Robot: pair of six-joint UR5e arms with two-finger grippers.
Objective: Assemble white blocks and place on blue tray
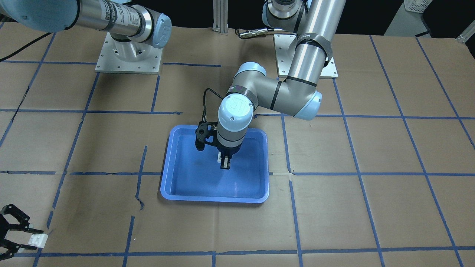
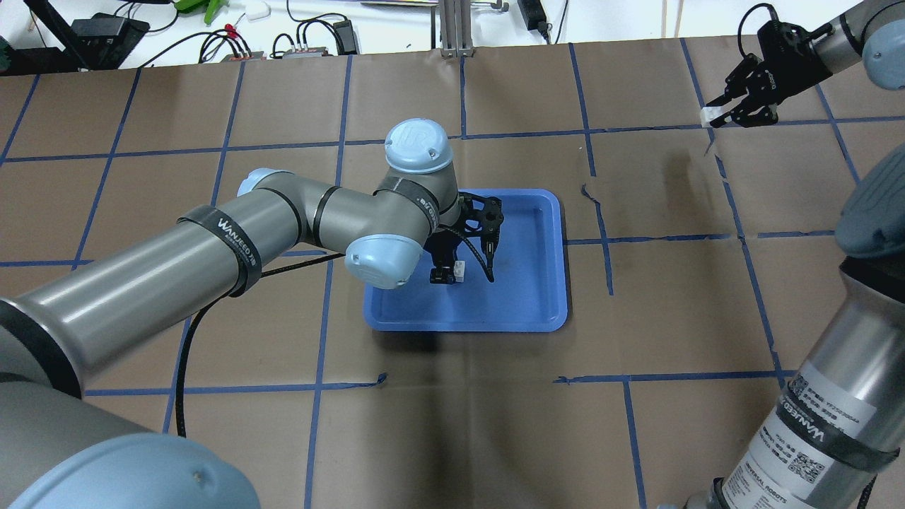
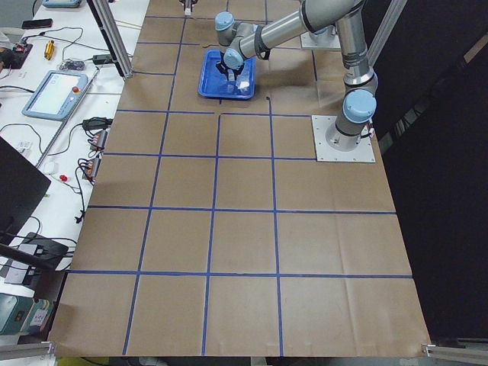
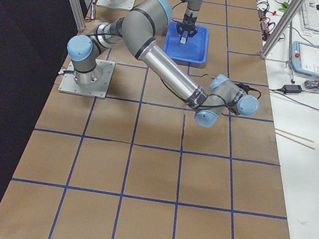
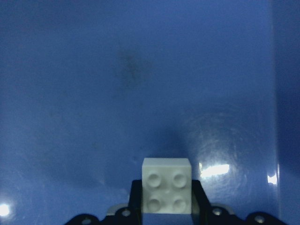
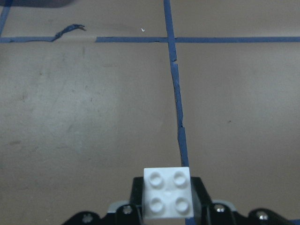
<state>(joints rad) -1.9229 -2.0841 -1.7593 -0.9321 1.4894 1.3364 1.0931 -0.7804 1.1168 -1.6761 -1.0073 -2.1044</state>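
Over the blue tray (image 1: 213, 200), left gripper (image 1: 224, 163) pinches one white block (image 5: 167, 185); right gripper (image 2: 722, 116) pinches the other white block (image 6: 167, 192) far right, well apart.

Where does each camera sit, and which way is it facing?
Front-facing: across the table, facing the robot; left arm, left gripper over the blue tray.
Overhead: behind the shoulders, facing forward; both arms, right gripper.
Exterior left: left table end; left arm over the tray.
Exterior right: right end; right arm nearest.
Left wrist: down at the left-held white block, tray beneath.
Right wrist: the right-held white block, brown paper beneath.
Shared: the fixed views all show the tray.
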